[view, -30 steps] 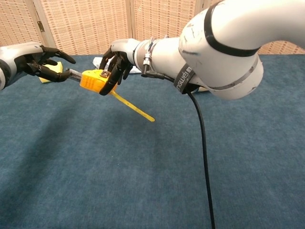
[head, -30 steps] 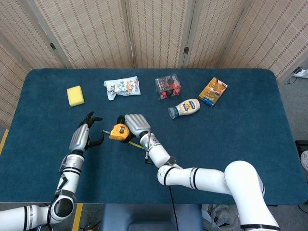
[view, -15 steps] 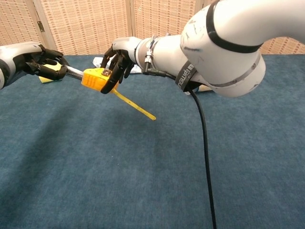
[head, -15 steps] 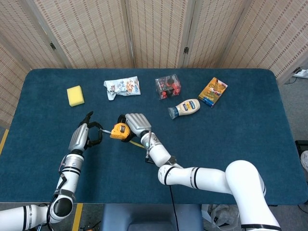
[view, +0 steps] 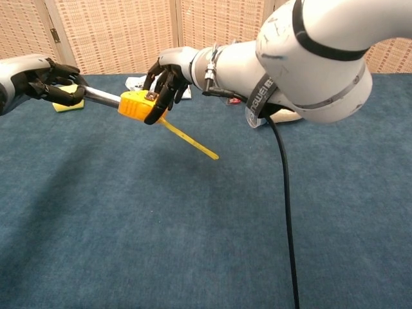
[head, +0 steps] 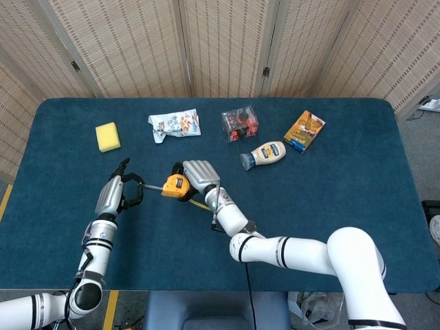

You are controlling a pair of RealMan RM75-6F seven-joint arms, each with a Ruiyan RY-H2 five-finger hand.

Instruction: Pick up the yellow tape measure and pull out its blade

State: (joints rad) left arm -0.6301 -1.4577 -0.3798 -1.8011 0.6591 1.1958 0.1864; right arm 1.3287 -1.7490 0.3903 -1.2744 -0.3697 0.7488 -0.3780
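Observation:
My right hand (head: 197, 176) (view: 163, 78) grips the yellow tape measure (head: 172, 186) (view: 136, 106) above the blue table, left of centre. A short length of silvery blade (head: 152, 185) (view: 101, 96) runs out leftward from the case to my left hand (head: 115, 193) (view: 46, 78), whose fingers pinch the blade's end. A yellow strap (view: 190, 140) hangs down from the case toward the table.
Along the back of the table lie a yellow sponge (head: 107, 136), a crumpled snack bag (head: 175, 124), a clear box with red contents (head: 240, 124), a squeeze bottle (head: 265, 154) and an orange packet (head: 304, 130). A black cable (view: 283, 193) trails from my right arm.
My left hand closed on the blade's tip and the hands moved apart, the case going right. The exposed blade has grown longer.

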